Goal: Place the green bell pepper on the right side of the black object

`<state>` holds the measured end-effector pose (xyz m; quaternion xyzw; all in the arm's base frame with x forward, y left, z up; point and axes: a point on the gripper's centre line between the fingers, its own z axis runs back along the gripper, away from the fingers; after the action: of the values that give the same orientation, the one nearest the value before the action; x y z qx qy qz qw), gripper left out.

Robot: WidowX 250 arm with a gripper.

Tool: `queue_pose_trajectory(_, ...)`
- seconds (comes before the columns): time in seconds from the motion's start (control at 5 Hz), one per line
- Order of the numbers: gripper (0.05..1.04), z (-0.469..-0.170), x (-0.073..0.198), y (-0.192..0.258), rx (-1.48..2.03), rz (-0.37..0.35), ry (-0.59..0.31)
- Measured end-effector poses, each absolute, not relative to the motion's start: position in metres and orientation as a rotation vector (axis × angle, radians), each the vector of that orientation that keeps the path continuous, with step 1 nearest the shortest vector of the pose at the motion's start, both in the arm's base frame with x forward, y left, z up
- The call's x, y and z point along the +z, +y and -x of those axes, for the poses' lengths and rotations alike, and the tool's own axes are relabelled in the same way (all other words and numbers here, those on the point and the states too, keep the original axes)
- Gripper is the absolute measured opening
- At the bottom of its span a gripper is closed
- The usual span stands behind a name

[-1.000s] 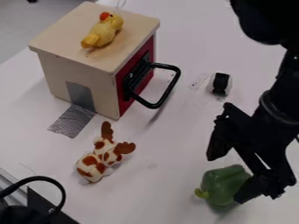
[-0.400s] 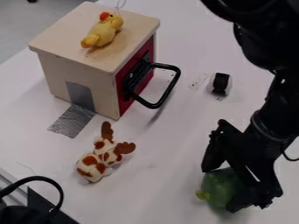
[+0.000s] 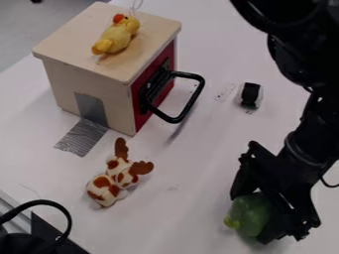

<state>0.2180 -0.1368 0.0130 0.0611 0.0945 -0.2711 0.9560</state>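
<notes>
gripper (image 3: 249, 219) lowered, now around green bell pepper (image 3: 252, 212)

A yellow duck (image 3: 117, 37) tops a wooden box (image 3: 94, 79) near a spotted plush (image 3: 118, 177).

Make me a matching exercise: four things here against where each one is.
1. green bell pepper
2. yellow toy bird
3. brown-spotted plush toy
4. small black object

A. on the table, between the black handle and the arm
B. down at the gripper, partly covered by it
C. on top of the wooden box
D. on the table, near the gray tape

Pairs: 1-B, 2-C, 3-D, 4-A
</notes>
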Motion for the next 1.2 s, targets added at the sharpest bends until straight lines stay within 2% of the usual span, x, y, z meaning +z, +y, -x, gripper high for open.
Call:
queue_pose_trajectory(0.4, 0.872, -0.221, 0.017, -0.134, -0.598, -0.105, 0.193)
queue_pose_trajectory(0.6, 0.872, -0.247, 0.048, -0.127, -0.56, -0.104, 0.114)
queue_pose_trajectory(0.8, 0.872, -0.286, 0.077, -0.118, -0.489, -0.097, 0.019)
queue_pose_trajectory(1.0, 0.872, -0.321, 0.077, -0.113, -0.436, -0.112, 0.003)
queue_pose_trajectory(1.2, 0.872, -0.355, 0.06, -0.115, -0.351, -0.129, 0.008)
